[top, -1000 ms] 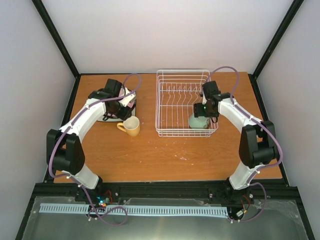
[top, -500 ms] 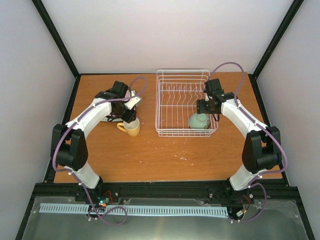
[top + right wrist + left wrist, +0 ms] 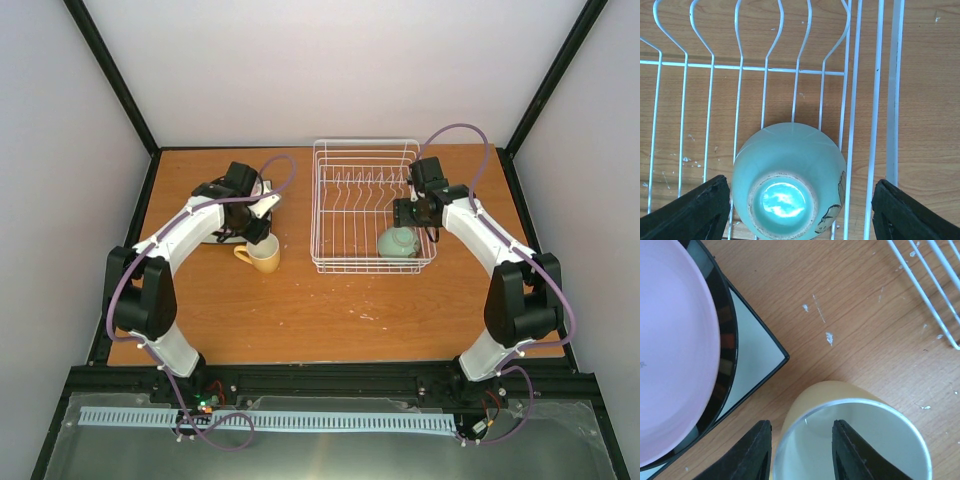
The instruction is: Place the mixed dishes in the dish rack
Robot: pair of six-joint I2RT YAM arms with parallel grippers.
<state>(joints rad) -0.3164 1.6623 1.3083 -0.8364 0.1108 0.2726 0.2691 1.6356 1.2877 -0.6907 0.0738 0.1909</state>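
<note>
Inside white wire dish rack point(image 3: 365, 141): small pale-green bowl point(image 3: 790, 175), upside down, near-right corner.
Right claw point(image 3: 800, 200): spread wide above bowl.
Left claw point(image 3: 801, 440): parted, astride rim of yellow handled mug point(image 3: 832, 390) on wooden counter point(image 3: 865, 315); contact unclear.

An orange-brown wood-grain worktop point(image 3: 300, 300) carries small white specks and scratches point(image 3: 829, 337). Plain white walls point(image 3: 340, 70) enclose it on three sides, edged by black frame posts point(image 3: 110, 75). A white slotted strip point(image 3: 300, 421) runs along below the near black rail point(image 3: 330, 378).

Pink plate point(image 3: 670, 350) cropped, mug point(image 3: 855, 440) rim cropped
</note>
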